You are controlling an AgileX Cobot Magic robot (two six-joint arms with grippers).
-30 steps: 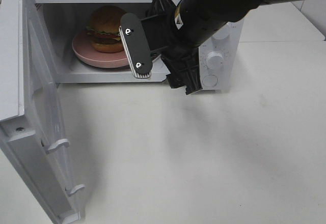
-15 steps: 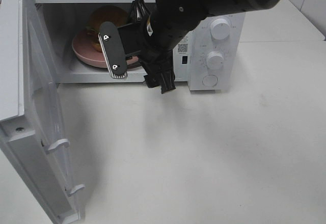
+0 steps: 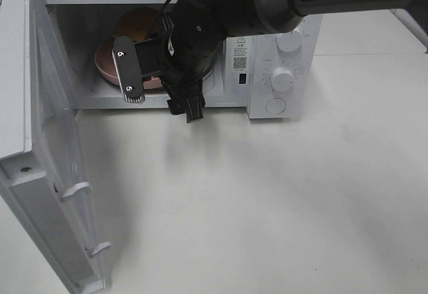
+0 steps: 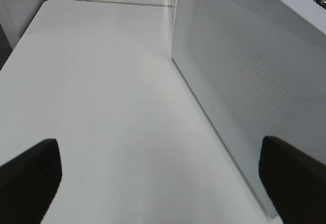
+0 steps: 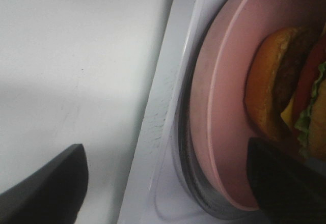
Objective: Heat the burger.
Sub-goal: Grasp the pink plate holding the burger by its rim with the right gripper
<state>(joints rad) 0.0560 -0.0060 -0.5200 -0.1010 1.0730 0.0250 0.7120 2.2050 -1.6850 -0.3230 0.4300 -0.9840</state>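
Burger (image 3: 136,21) sitting on pink plate (image 3: 103,63) inside open microwave (image 3: 281,47), just beyond right gripper (image 3: 150,80), partly hidden behind it in the high view. Plate resting on glass turntable (image 5: 191,183) at the front of the cavity. Right gripper spread wide and empty: one finger (image 5: 43,186) over the counter (image 3: 267,194) outside the sill, the other (image 5: 285,178) over the plate rim beside the burger. Left gripper (image 4: 153,178) likewise wide open, holding nothing, low over bare counter with the swung-out microwave door (image 4: 244,96) close on one side.

Likely handling: burger probably light and soft, a stacked pile apt to slide apart or squash under side pressure; glossy bun likely slippery. Safer hold judged to be the stiff plate rim, not the bun. With right gripper already at the plate, a hold on its rim probably next.
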